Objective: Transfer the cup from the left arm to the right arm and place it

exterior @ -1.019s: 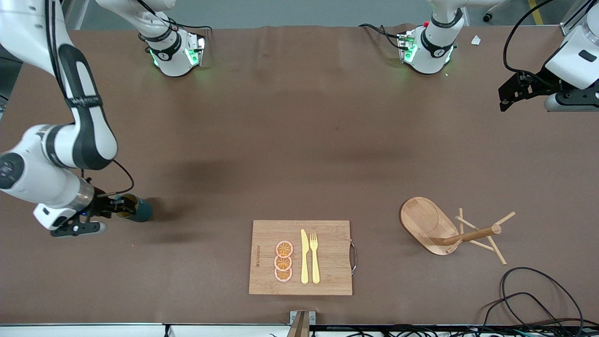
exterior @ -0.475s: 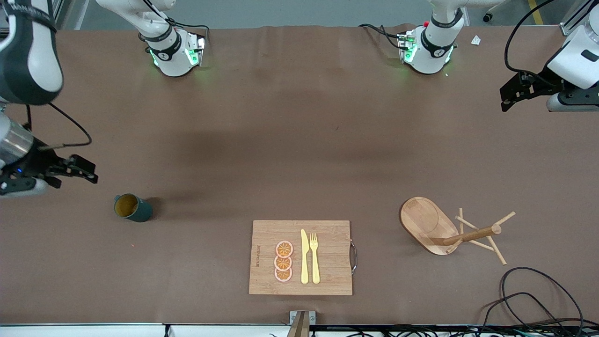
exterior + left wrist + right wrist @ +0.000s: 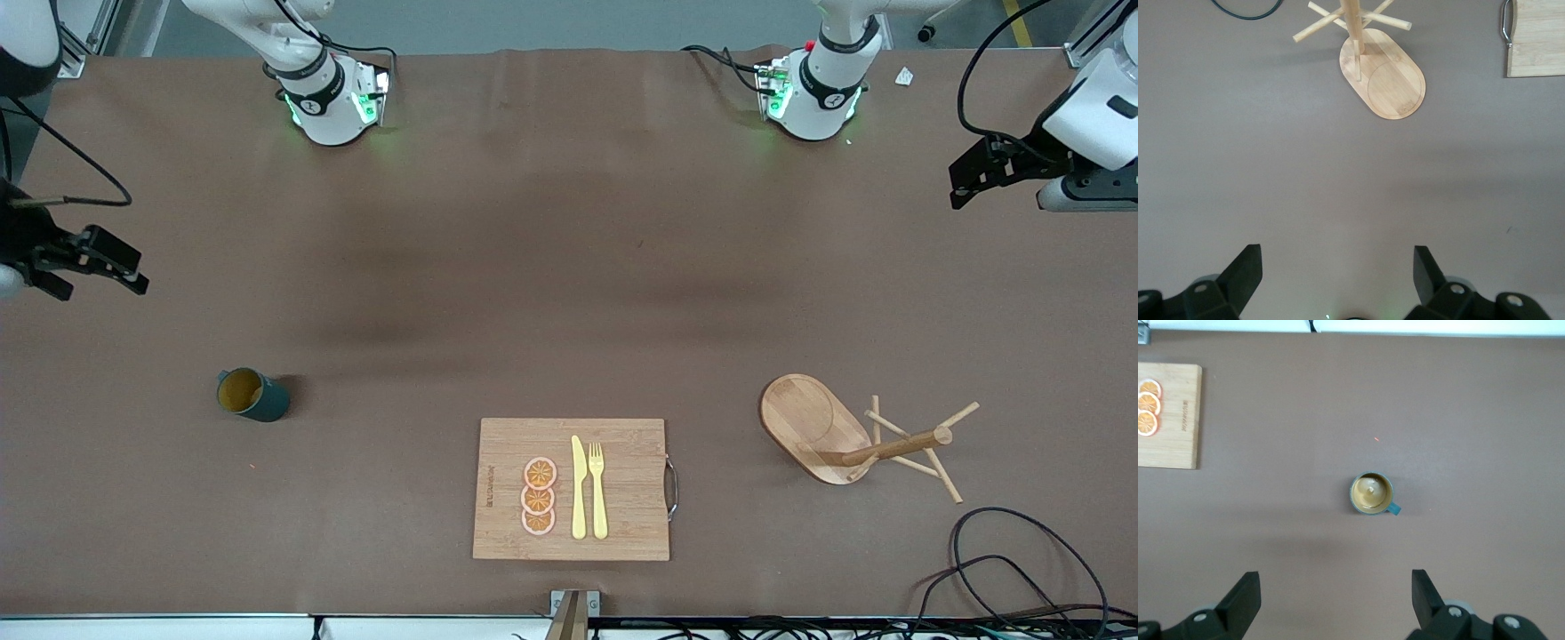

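Right tool [image 3: 93, 267] hangs released at the frame's middle-left edge, above bare brown counter [image 3: 551, 267]; lower in frame, the small teal-green cylindrical cup [image 3: 252, 396] with mustard inside stands upright, apart from it. Left tool [image 3: 978, 173], also released, waits at the upper-right edge.

the right gripper [image 3: 111, 267] has let go of the cup [image 3: 252, 396], opened, and lifted well away from it.

We are listing: rectangular bamboo cutting board [image 3: 622, 489] bearing three orange slices [image 3: 539, 497], yellow plastic knife [image 3: 579, 487], yellow plastic fork [image 3: 597, 491]; wooden peg rack [image 3: 853, 442] toward the left arm's end.
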`<state>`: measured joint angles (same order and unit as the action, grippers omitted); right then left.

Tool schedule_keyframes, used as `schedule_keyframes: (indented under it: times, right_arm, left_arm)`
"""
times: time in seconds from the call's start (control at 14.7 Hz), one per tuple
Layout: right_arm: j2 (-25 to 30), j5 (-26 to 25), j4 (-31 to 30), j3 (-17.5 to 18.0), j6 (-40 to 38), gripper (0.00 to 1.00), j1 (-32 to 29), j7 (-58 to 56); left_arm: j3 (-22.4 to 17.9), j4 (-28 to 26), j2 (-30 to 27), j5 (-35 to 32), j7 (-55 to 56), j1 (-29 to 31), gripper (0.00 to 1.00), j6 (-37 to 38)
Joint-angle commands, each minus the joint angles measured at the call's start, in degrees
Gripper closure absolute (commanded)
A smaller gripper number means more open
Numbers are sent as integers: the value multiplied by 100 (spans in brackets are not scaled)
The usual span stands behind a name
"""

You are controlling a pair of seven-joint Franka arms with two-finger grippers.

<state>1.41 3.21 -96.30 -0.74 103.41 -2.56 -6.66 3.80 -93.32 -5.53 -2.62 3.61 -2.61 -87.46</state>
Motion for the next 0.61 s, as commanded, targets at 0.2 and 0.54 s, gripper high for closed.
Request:
schedule_keyframes:
  times: [0.2,0.54]
  right_arm:
    - [351,-66,5,74,-549,0,-69,156]
    - [290,-66,594,74,-1103,0,-78,121]
  left_arm:
    - [60,-100,-107,34,-10,15,0,-17]
    - [69,367,272,95,-45,-20,0,27]
